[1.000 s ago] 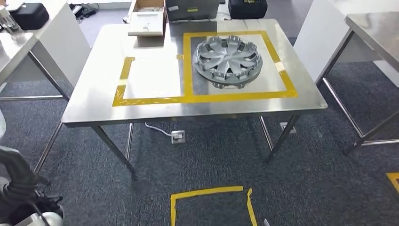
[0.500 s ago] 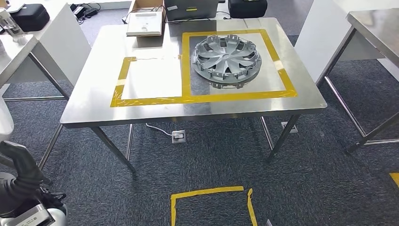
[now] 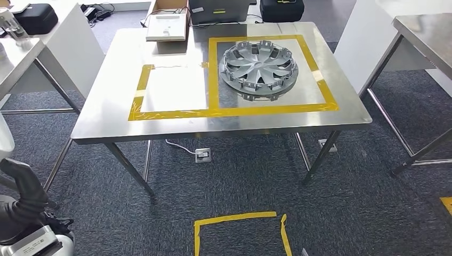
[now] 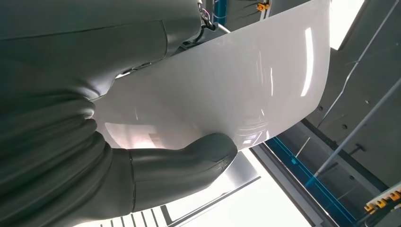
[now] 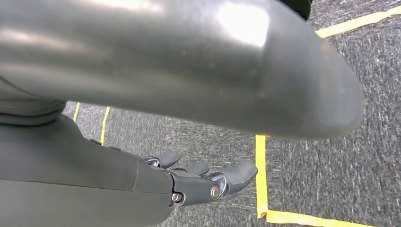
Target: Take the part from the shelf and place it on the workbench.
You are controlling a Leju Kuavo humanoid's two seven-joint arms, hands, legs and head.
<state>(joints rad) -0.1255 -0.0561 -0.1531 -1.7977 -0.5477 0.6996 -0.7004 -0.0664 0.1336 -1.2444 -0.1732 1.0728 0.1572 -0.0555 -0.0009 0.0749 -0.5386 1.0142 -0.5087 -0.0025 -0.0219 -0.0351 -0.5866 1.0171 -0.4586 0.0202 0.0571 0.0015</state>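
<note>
A glossy white panel part (image 4: 227,85) lies against my left hand (image 4: 142,175), whose thick grey thumb presses on its face; the other fingers are hidden behind it. A white edge of the part (image 3: 4,141) shows at the far left of the head view, above my left arm (image 3: 24,202). The steel workbench (image 3: 106,122) stands ahead, across a strip of carpet. It carries a small yellow-taped rectangle (image 3: 170,88) and a larger one with a silver wheel cover (image 3: 259,64) in it. My right hand (image 5: 203,182) hangs over the carpet, fingers stretched out and holding nothing.
A cardboard box (image 3: 168,21) sits at the workbench's far edge. A white table (image 3: 32,48) stands to the left and another steel table (image 3: 426,32) to the right. A power socket (image 3: 203,155) lies under the workbench. A yellow tape square (image 3: 234,217) marks the carpet.
The head view has shifted a little, so the table sits slightly differently in the picture. My left arm has come further up into the lower left corner.
</note>
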